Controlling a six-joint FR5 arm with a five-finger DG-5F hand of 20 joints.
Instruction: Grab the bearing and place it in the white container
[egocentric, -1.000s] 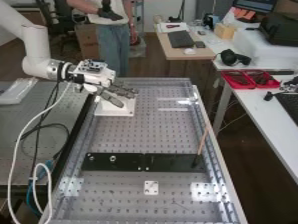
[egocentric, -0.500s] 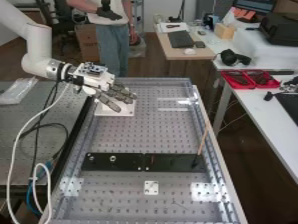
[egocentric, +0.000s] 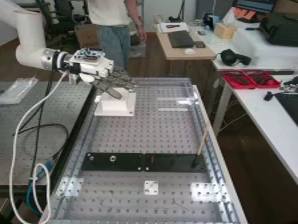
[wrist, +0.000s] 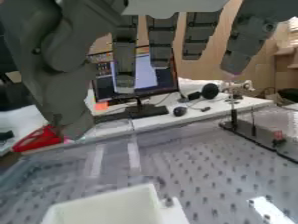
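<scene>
At the bench's far left corner, my hand (egocentric: 106, 79) is over the white container (egocentric: 116, 108), its fingers extended and apart. Seen from the wrist, the hand (wrist: 163, 42) has straight fingers and a thumb with nothing between them, and the white container (wrist: 110, 206) shows its inside, with no bearing visible in that part. Two small round metal pieces, one of them ring-like (egocentric: 113, 158), sit on the left part of the black plate (egocentric: 128, 162); I cannot tell whether either is the bearing.
A thin rod (egocentric: 203, 141) stands at the black plate's right end. The perforated bench (egocentric: 143, 135) has raised rails along its sides. A small white plate (egocentric: 151, 187) lies nearer the camera. A white cable (egocentric: 25, 125) hangs at the left; red trays (egocentric: 249, 79) rest on the right-hand table.
The arm and hand have risen a little, so more of the white container shows below the fingers. The round pieces on the black plate have not moved.
</scene>
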